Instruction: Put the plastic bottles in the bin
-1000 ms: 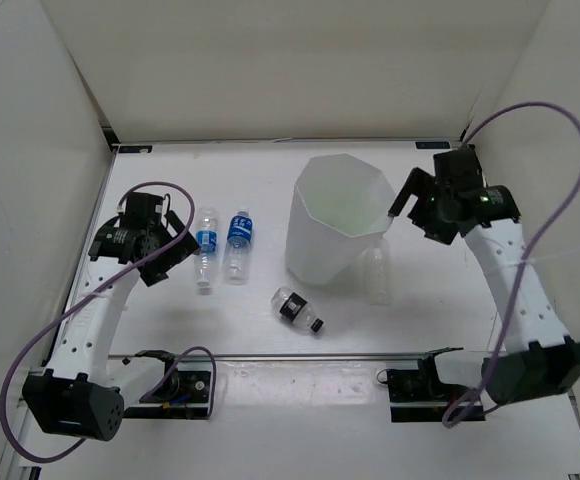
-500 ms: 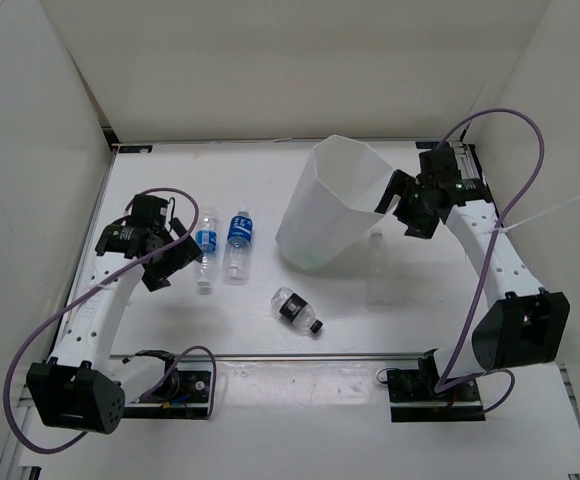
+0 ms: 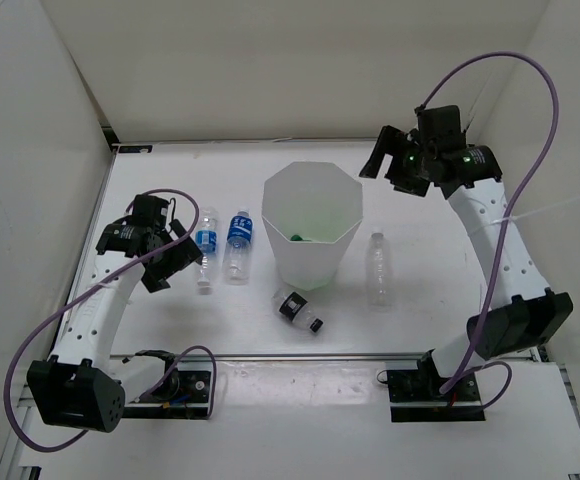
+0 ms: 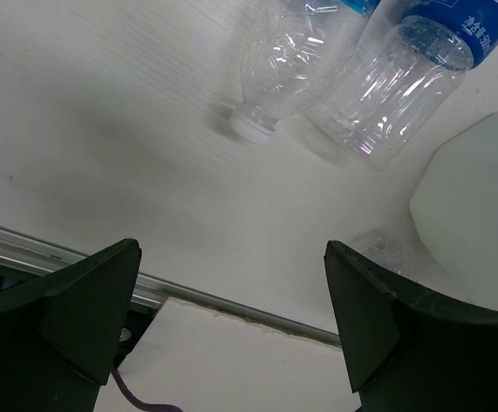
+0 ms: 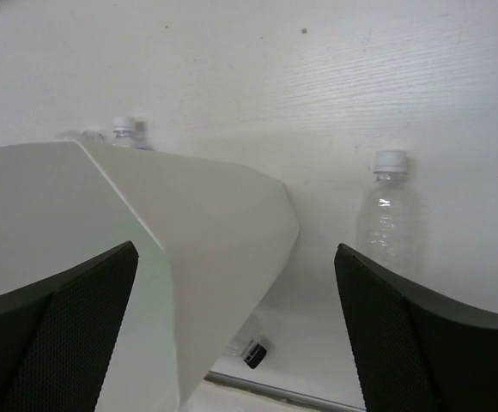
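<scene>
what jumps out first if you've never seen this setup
The big white bin stands in the middle with a green bottle inside. Four more lie around it: two blue-label bottles to its left, a plain clear bottle to its right, a short black-label bottle in front.

We see a big white see-through plastic bin with a many-sided rim, standing upright. A small green bottle lies inside it. To its left, a clear blue-label bottle and a second blue-label bottle lie side by side. A plain clear bottle lies to its right. A short clear bottle with a black label lies slanted just beside its near side.
</scene>
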Controlling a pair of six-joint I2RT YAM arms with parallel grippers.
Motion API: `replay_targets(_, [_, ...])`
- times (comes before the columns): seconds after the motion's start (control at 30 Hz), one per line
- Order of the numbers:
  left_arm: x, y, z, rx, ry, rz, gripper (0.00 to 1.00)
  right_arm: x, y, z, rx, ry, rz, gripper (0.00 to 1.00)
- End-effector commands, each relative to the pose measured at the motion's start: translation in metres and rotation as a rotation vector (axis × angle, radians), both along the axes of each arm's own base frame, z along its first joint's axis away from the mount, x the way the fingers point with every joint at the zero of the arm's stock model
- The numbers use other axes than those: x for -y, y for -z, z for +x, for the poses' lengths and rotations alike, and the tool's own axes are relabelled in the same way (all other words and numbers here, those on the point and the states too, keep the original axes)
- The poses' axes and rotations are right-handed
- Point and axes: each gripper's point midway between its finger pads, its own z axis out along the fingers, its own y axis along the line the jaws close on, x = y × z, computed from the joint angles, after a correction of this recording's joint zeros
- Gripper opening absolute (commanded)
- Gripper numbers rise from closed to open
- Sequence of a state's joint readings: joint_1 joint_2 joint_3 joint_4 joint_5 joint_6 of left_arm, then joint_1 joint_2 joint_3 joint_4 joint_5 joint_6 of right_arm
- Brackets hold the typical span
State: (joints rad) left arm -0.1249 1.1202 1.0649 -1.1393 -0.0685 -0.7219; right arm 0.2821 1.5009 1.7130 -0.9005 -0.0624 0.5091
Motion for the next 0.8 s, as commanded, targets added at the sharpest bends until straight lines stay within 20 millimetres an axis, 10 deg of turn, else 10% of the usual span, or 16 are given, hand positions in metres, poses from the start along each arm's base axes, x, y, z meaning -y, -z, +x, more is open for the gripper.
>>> replay_targets(0.0, [-0.006, -0.003, -0.003, 0.011, -0.005, 0.023, 1.0, 0.006, -0.054, -0.006, 0.094, 0.042, 0.034, 1.0])
replay_targets(0.1, [-0.008, -0.001, -0.008, 0.003, 0.0, 0.036, 1.0, 0.042, -0.08, -0.007, 0.17, 0.161, 0.059, 1.0])
replay_targets(0.17, [-0.009, 0.001, -0.011, 0.001, 0.0, 0.037, 1.0, 0.059, -0.056, -0.001, 0.124, 0.209, 0.049, 1.0])
replay_targets(0.37, [-0.007, 0.004, -0.013, -0.011, 0.003, 0.03, 1.0, 0.068, 0.098, -0.017, -0.207, 0.191, -0.052, 1.0])
replay_targets(0.77, [0.002, 0.008, -0.011, -0.003, 0.051, -0.005, 1.0, 0.054, 0.233, -0.039, -0.517, 0.045, -0.063, 1.0])
